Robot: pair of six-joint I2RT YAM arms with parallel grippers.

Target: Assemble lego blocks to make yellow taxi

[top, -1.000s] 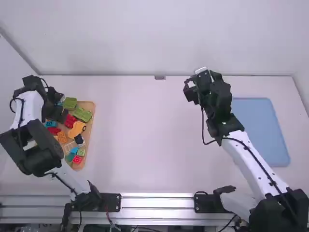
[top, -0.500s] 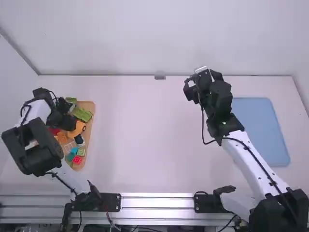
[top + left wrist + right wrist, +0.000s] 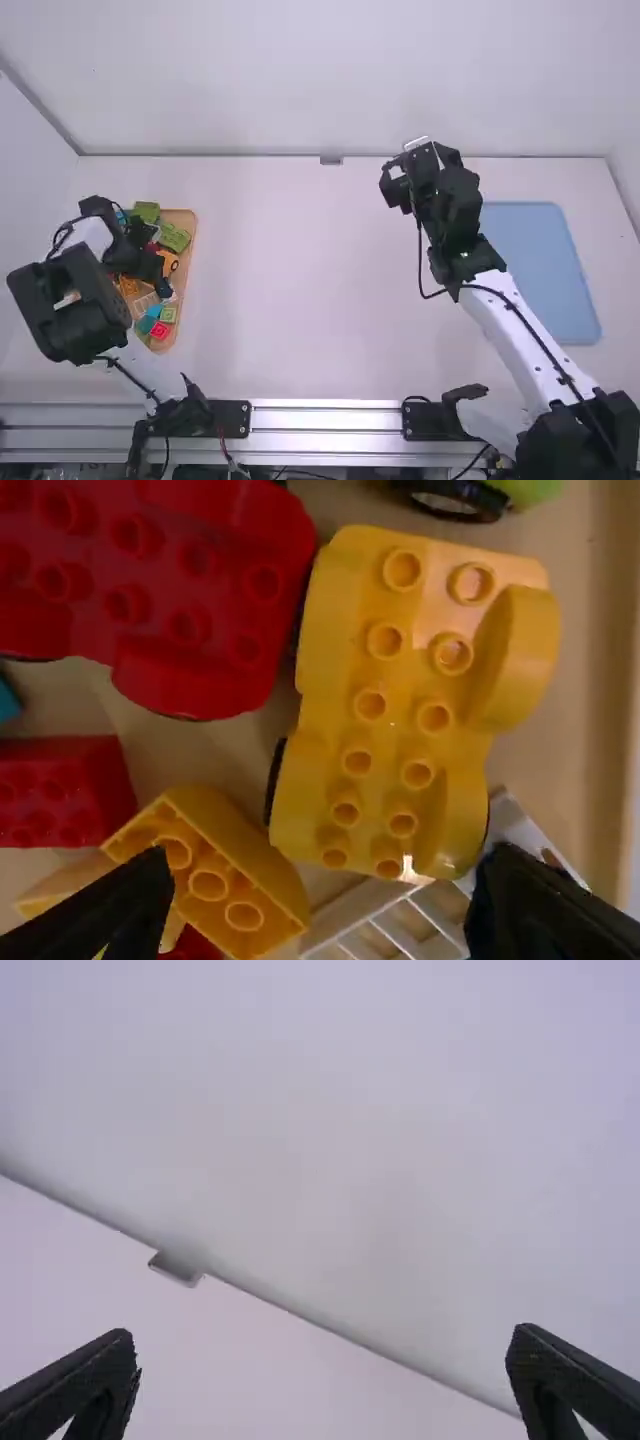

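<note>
"Left side?"

"My left gripper (image 3: 150, 258) is over the tan wooden tray (image 3: 193, 228) at table left, fingers spread. Yellow studded plastic car body (image 3: 390, 710) lies in the tray beside a red studded car body (image 3: 150, 580), apparently clear of my fingers."

"Right?"

"My right gripper (image 3: 402, 172): over the far table, right of middle, fingers wide apart."

The left gripper (image 3: 158, 262) has swung inward over the tray (image 3: 187, 218) and back towards the arm bases, so it now covers part of the yellow car (image 3: 171, 262) I saw nearly whole a second ago. The green block (image 3: 147, 211), half hidden midway, shows again.
</note>
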